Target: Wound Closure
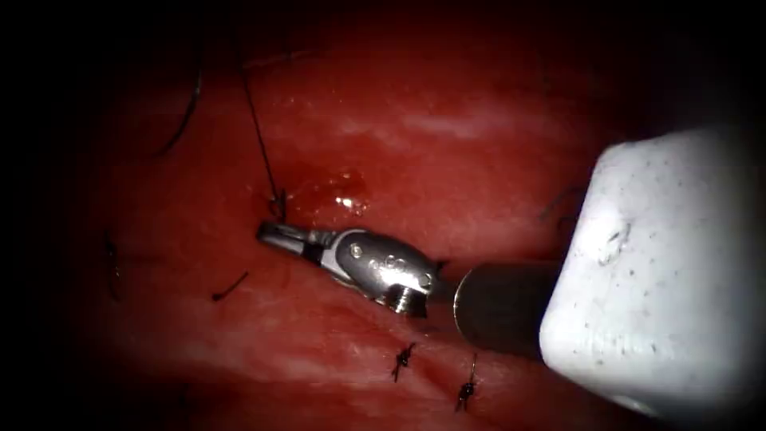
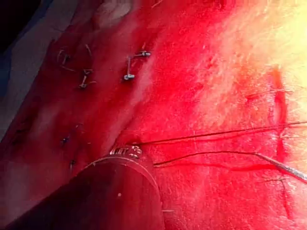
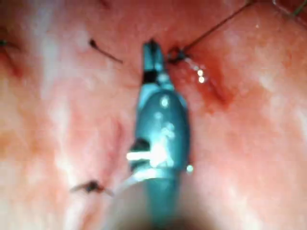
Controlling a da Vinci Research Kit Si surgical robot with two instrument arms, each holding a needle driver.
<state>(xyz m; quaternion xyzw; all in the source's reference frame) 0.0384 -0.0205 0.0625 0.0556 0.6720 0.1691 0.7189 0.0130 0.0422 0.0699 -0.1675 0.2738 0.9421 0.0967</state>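
Red, wet tissue (image 1: 447, 136) spreads across the whole field, glistening with red fluid (image 1: 335, 195) at the cut. The right end effector (image 1: 267, 232) reaches in from the right, shaft nearly level, wrist stretched long and low, its jaws pressed together just below a dark knot (image 1: 277, 206). Thread (image 1: 257, 128) climbs away from that knot, up and leftward. Whether the jaws pinch any thread, I cannot tell. Two finished stitches (image 1: 403, 361) sit below the shaft. The needle (image 2: 288, 167) hangs above the tissue by its thread.
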